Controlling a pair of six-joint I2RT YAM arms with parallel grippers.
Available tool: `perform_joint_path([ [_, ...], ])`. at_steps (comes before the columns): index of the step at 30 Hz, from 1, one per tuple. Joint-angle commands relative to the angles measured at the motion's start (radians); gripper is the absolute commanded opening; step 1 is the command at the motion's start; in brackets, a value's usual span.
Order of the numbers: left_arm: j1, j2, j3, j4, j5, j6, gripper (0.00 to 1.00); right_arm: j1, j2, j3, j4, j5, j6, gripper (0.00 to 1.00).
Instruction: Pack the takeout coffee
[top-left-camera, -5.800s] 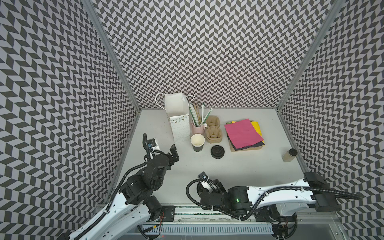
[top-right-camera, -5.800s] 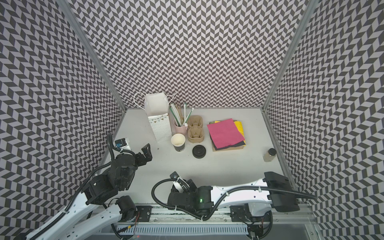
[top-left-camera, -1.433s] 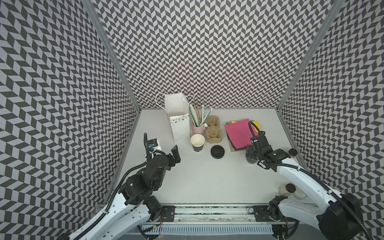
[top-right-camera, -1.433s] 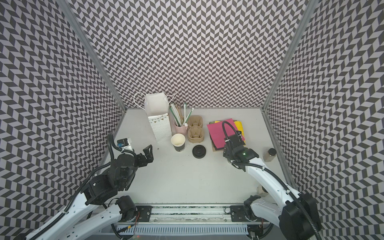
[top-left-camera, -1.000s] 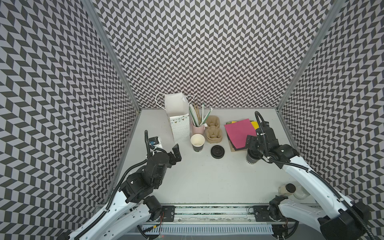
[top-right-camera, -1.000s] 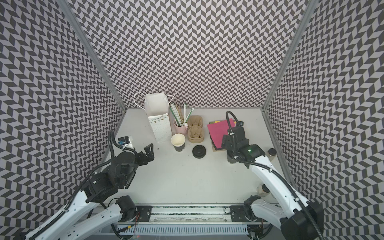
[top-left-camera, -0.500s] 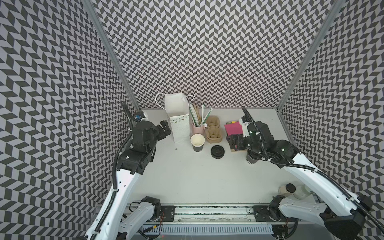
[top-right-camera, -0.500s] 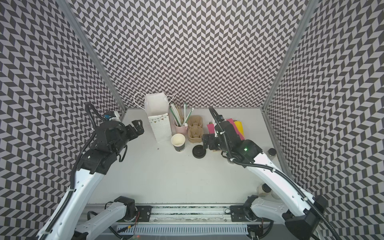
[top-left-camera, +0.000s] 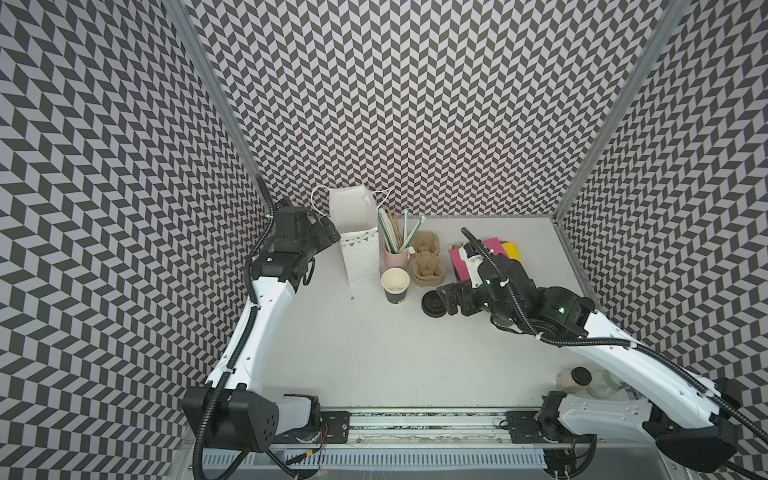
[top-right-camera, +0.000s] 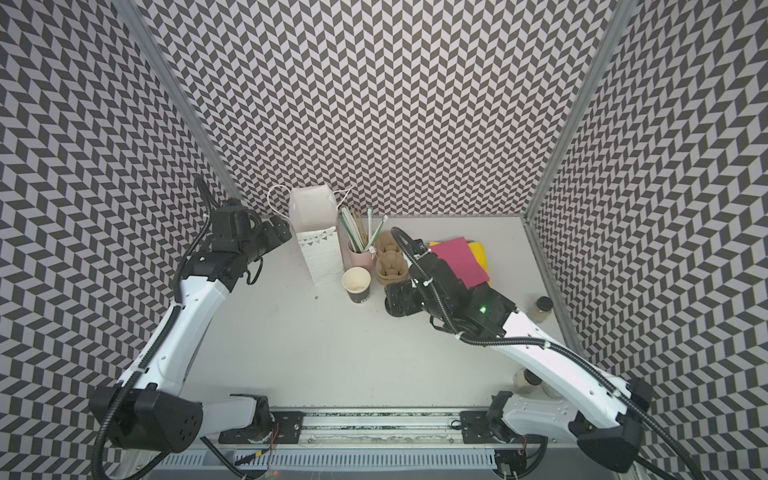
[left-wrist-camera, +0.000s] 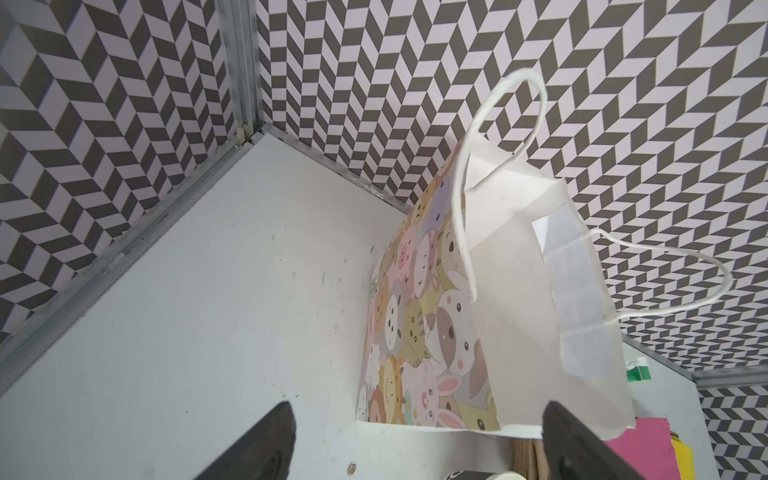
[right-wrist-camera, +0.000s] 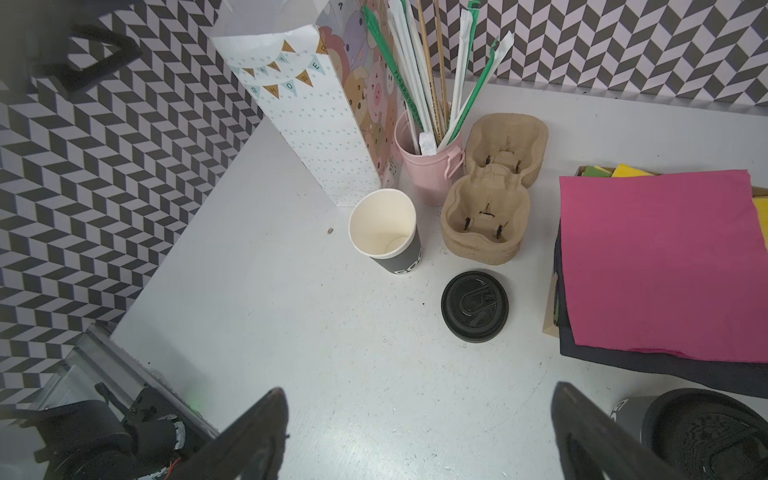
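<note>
Nothing is packed yet: the takeout coffee (right-wrist-camera: 702, 432) stands on the table (top-left-camera: 374, 353) just beside the napkins (right-wrist-camera: 656, 257), outside the gift bag (top-left-camera: 358, 253); our left hand (left-wrist-camera: 417, 409) and right hand (right-wrist-camera: 417, 390) gape empty.

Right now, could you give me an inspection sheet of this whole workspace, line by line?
Surface: white table, lightly scuffed, one small speck near the bag.
Job's things: lidded takeout coffee, not held, close by the right claw; hidden under that arm in both top views.
Clutter: open paper bag, lidless cup, loose black lid, pink cup of straws, cup carriers, napkins, tan bottle.
Grippers: left claw open, empty, facing the bag; right claw open, empty, above the table near the loose lid.
Cables: black ribbed hoses along both arms.
Surroundings: chevron-patterned walls on three sides.
</note>
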Motion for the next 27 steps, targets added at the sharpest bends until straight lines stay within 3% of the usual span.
perform_joint_path([
  [1, 0.001, 0.005, 0.044, 0.038, 0.04, -0.008, 0.9, 0.002, -0.008, -0.016, 0.028, 0.051, 0.006, 0.96],
  [6, -0.003, 0.012, 0.036, 0.035, 0.039, -0.001, 0.9, -0.026, 0.06, -0.027, 0.068, 0.095, -0.01, 0.97],
  [11, -0.007, -0.074, -0.047, 0.09, 0.014, 0.006, 0.91, -0.094, 0.188, 0.022, 0.133, -0.001, -0.006, 0.95],
  [14, -0.008, -0.141, -0.128, 0.141, 0.01, 0.005, 0.91, -0.139, 0.268, 0.066, 0.162, -0.058, 0.0, 0.92],
  [22, -0.039, -0.351, -0.41, 0.319, -0.02, 0.002, 0.91, -0.238, 0.475, 0.172, 0.156, -0.017, 0.006, 0.84],
  [27, -0.049, -0.428, -0.5, 0.36, 0.013, 0.009, 0.92, -0.315, 0.497, 0.122, 0.199, -0.169, 0.062, 0.74],
])
